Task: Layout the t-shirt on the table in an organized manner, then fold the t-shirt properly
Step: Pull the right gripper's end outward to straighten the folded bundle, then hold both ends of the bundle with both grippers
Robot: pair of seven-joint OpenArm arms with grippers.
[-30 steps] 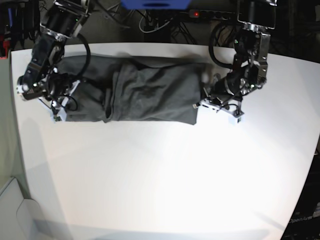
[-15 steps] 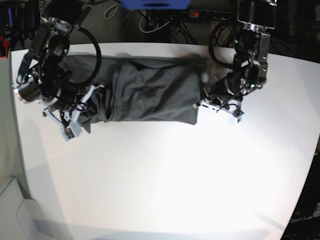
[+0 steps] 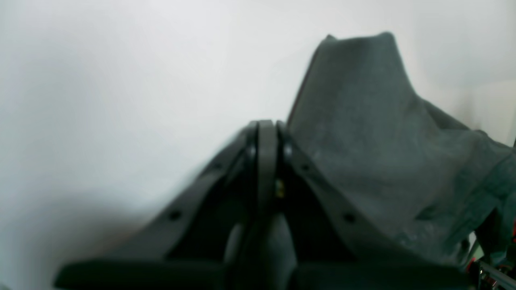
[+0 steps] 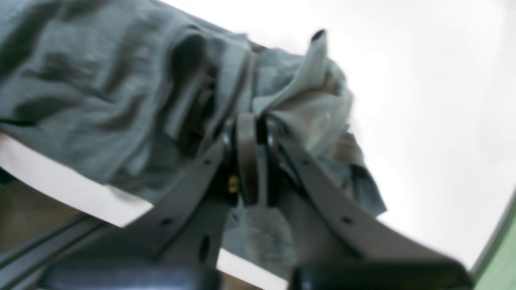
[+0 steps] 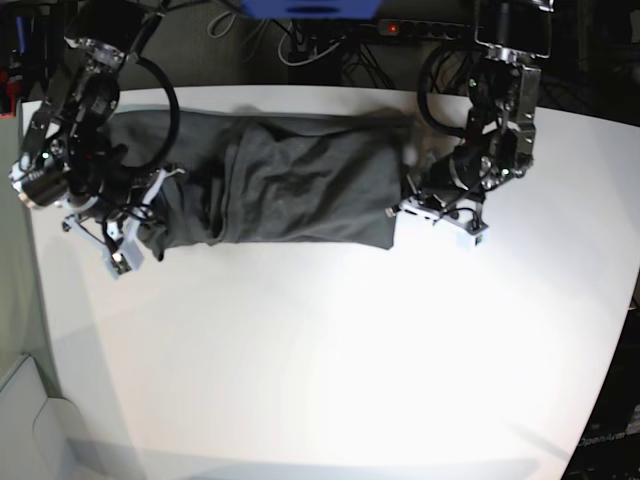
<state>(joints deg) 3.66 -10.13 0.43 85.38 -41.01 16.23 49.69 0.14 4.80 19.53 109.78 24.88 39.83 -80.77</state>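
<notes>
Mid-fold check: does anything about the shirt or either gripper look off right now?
Nothing looks damaged. The t-shirt lies as a long folded band on the table, but its end at the right gripper is bunched and wrinkled, not flat. That gripper is shut on the cloth; the left gripper is shut at the other end.

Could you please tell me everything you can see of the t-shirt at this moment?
The t-shirt is dark charcoal-grey cloth, matte and wrinkled. It lies along the far side of the white table as a long band folded lengthwise, with a layer lapped over its middle. The right gripper is shut on a bunched end, held off the table there. The left gripper is shut at the other end, where the cloth rises in a peak beside it; whether it pinches the cloth is unclear. No label shows.
</notes>
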